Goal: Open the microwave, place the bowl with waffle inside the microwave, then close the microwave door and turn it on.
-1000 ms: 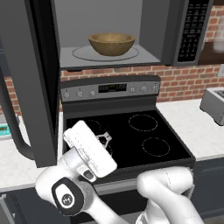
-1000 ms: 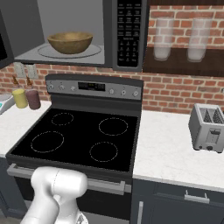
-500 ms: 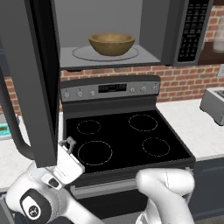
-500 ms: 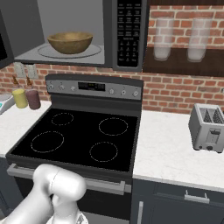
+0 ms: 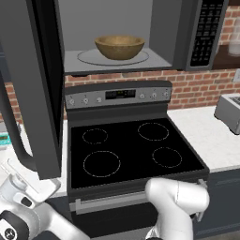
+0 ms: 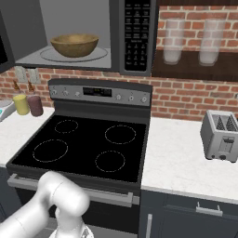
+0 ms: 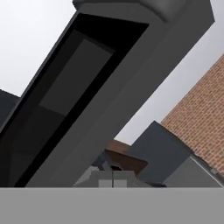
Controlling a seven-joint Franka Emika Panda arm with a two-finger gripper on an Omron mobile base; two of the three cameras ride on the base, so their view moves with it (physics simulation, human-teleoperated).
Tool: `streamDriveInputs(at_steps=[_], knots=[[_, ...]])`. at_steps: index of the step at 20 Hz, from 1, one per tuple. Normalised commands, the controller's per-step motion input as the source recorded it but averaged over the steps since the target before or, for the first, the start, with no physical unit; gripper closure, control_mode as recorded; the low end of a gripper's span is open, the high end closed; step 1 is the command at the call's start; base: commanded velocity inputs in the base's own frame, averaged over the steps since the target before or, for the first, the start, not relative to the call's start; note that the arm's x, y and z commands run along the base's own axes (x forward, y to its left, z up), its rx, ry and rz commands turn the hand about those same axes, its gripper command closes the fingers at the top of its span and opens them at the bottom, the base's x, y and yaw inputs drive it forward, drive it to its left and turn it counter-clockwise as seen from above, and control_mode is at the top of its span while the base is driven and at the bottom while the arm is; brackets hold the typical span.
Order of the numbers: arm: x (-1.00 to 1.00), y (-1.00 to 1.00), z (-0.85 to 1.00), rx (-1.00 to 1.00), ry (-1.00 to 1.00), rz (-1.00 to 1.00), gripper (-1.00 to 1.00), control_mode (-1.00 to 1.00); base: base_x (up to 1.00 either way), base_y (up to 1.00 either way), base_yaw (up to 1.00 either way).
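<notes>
Round brown wooden-looking bowl (image 5: 119, 47) seated on the round turntable inside the large dark grey microwave (image 5: 201, 33), upper centre of the left base view; also seen at upper left of the right base view (image 6: 74, 44). Waffle presumably within, not discernible from these angles. Wide dark grey microwave door (image 5: 30, 89) swung fully out, standing edge-on along the left side of the left base view, curved dark bar handle low on its outer face. In the hand view, same door (image 7: 87, 87) slanting across the frame with its black glass window, brick wall at lower right. End effector (image 7: 111, 174) at the bottom centre of the hand view, fingertips pressed together, pinching nothing, near the door's lower edge.

Step in hand, by judgement: closing the door. Best done by setting the closed fingertips flat against the outer face of the door, near the free edge by the handle, then sweeping along the hinge arc rather than straight. Push to be kept steady until flush with the black keypad strip (image 6: 136, 35), avoiding a slip off the panel edge. Black stove (image 5: 131, 150) and grey toaster (image 6: 221, 135) on the white counter (image 6: 179, 158) well clear below.
</notes>
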Motion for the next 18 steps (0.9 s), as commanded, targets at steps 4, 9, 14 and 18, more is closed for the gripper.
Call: streamDriveInputs(at_steps=[4,9,14,18], knots=[[0.12,0.49,0.0,-0.04,-0.06,0.0,1.0,-1.0,0.0,0.0,0.0],[0.26,0.16,0.0,0.0,-0.06,0.0,1.0,-1.0,0.0,0.0,0.0],[0.17,0.0,0.03,0.0,-0.07,0.0,1.0,-1.0,0.0,0.0,0.0],[0.0,0.0,0.22,0.0,-0.11,0.0,1.0,-1.0,0.0,0.0,0.0]])
